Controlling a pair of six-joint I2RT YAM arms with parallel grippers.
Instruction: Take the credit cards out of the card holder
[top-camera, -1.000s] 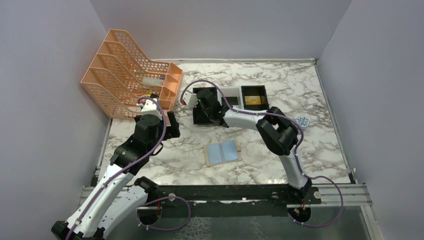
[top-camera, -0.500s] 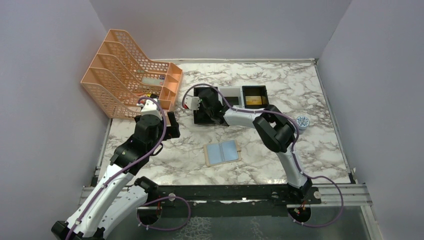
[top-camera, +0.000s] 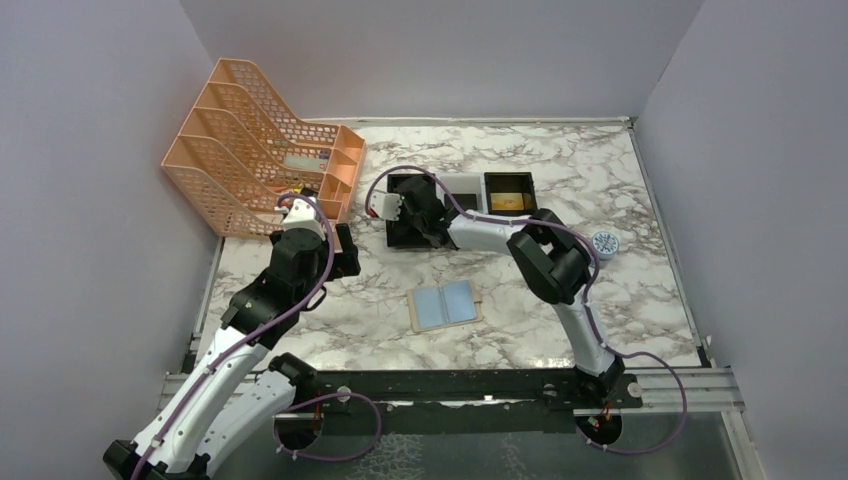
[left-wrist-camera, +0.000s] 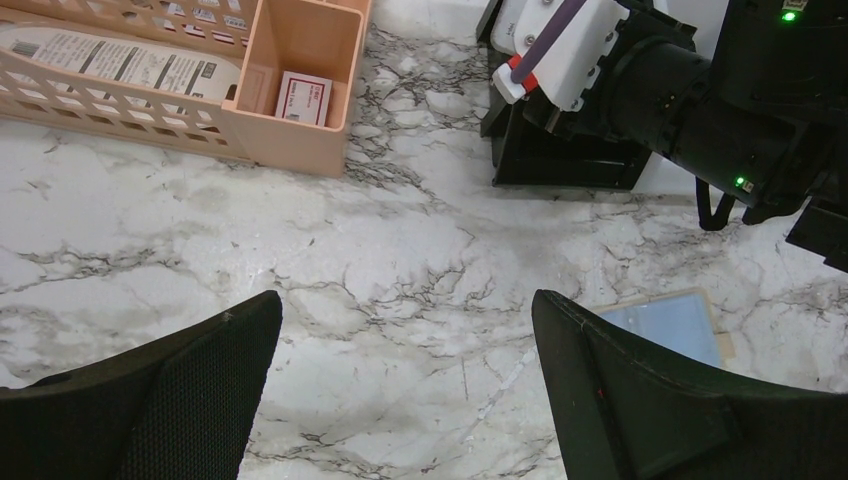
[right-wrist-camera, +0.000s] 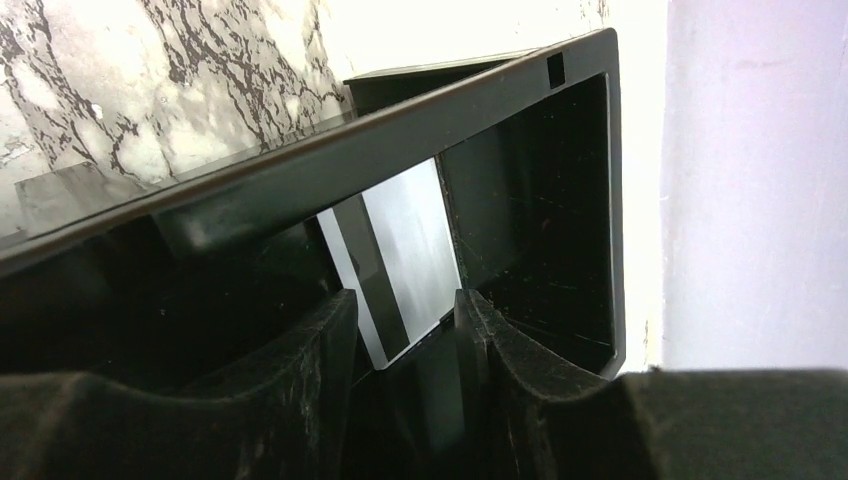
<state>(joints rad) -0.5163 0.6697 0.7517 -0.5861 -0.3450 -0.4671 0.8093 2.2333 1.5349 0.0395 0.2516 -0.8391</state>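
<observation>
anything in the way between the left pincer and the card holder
Nothing visible does. The left pincer hangs open over the marble table, and the card holder lies open on it, only bare tabletop between them. The right pincer is farther back, in the black tray.

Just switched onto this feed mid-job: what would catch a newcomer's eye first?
The right claw is down inside the black tray at the far middle, with a striped card between its fingers; whether it grips the card is unclear. The card holder lies open mid-table, grey-blue faces up. The left claw hangs wide open near the peach rack.
</observation>
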